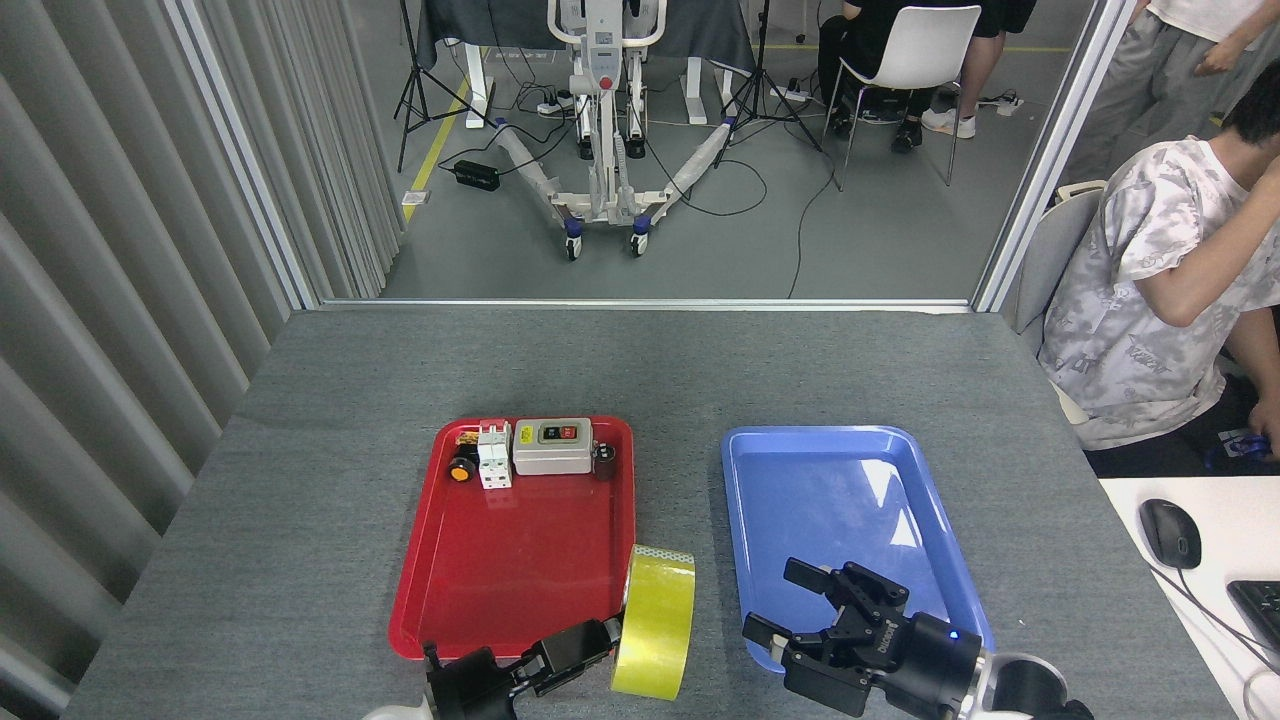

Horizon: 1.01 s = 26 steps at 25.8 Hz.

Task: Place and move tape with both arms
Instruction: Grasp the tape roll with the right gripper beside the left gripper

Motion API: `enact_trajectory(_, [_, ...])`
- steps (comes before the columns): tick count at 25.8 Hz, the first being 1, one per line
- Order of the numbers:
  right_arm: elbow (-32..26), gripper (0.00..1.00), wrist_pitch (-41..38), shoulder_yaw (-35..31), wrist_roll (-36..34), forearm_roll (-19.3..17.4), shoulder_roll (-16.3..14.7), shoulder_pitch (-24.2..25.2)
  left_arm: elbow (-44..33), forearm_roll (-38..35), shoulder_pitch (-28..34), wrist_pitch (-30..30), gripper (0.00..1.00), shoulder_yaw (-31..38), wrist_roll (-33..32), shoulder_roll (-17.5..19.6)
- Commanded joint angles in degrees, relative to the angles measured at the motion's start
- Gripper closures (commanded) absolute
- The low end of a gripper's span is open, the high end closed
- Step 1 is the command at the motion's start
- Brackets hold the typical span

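Observation:
The yellow tape stands on edge, held up between the red tray and the blue tray, near the table's front. My left gripper is shut on the roll's left side, its arm coming in from the bottom edge. To the right, my right gripper is open, fingers spread and pointing left toward the tape, over the blue tray's front left corner. A gap of table shows between it and the roll.
The red tray holds a grey switch box, a white breaker and small parts along its far edge. A seated person is at the right, beside a white desk with a mouse.

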Motion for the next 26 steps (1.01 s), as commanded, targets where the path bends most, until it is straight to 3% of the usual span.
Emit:
enact_trajectory(1, [0.3, 0.01, 0.0, 4.1, -0.2, 0.4, 0.1, -2.7, -0.1, 0.1, 0.2, -0.2, 1.00, 0.1, 0.0, 0.1])
enact_trajectory(14, [7.0, 0.18, 0.0, 6.7, 0.0, 3.0, 4.8, -7.8, 0.0, 0.1, 0.2, -0.2, 1.00, 0.6, 0.0, 0.2])
enact_trajectory(21, [7.9, 0.21, 0.0, 8.8, -0.2, 4.2, 6.4, -9.0, 0.0, 0.3, 0.1, -0.5, 1.00, 0.6, -0.1, 0.2])
enact_trajectory(26, [8.0, 0.32, 0.0, 10.0, -0.2, 5.0, 6.8, -9.6, 0.0, 1.2, 0.1, -0.7, 1.00, 0.6, -1.1, 0.5])
